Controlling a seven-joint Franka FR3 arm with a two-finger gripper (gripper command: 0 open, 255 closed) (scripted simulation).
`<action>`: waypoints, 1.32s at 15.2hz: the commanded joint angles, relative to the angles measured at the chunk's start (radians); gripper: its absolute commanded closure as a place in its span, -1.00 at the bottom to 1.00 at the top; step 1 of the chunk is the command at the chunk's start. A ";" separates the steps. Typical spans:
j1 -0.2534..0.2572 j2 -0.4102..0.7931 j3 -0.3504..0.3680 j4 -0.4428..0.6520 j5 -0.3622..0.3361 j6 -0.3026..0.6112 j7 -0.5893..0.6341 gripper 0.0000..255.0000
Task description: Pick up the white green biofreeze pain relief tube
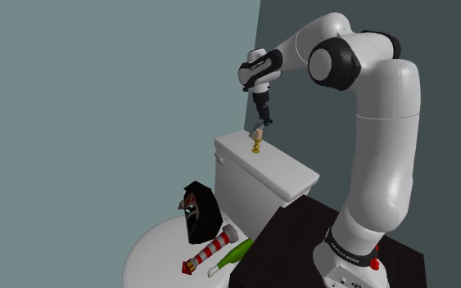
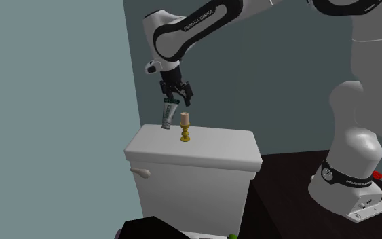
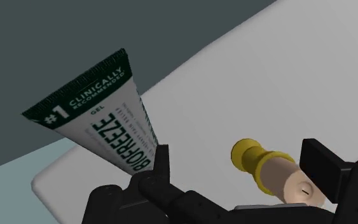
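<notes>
The black gripper (image 2: 177, 97) hangs over the back part of a white toilet tank lid (image 2: 216, 153). Its fingers (image 3: 162, 163) stand wide apart and clasp nothing between them. The Biofreeze tube (image 3: 101, 118) is not in the gap but on the outer side of one finger. Its narrow end hangs well below that fingertip and is hidden behind it in the wrist view, and no real grip can be made out.

From there the tube slants up towards the gripper. Its broad, dark green crimped end is uppermost, close by the finger, and reaches past the lid's back edge, in front of the wall (image 3: 44, 38). The body is white with green "BIOFREEZE" lettering, and the dark band reads "#1 CLINICALLY RECOMMENDED". In the second exterior view the tube hangs tilted below the finger on that view's left, its low end about level with the lid's far edge. Whether that end rests on the lid or hangs clear of it cannot be told.

Between the fingers, nearer the far finger than the one by the tube, a short pale candle (image 3: 289, 184) stands upright in a gold holder (image 3: 250, 156) on the lid — just below the fingertips and touched by neither.

Well apart from the fingers and lower down, the shoulder view shows a round white seat cover (image 1: 151, 249). It carries a black object (image 1: 201, 211), a red-and-white striped piece (image 1: 212, 248) and a green bottle-shaped thing (image 1: 235, 254). The dark stand (image 1: 302, 237) is beside it.
</notes>
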 commanded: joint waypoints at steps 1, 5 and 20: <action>-0.026 0.091 0.009 0.091 0.013 -0.006 -0.061 -1.00; -0.082 0.272 0.036 0.294 0.028 -0.032 -0.162 -1.00; -0.097 0.347 0.050 0.296 0.037 0.037 -0.168 1.00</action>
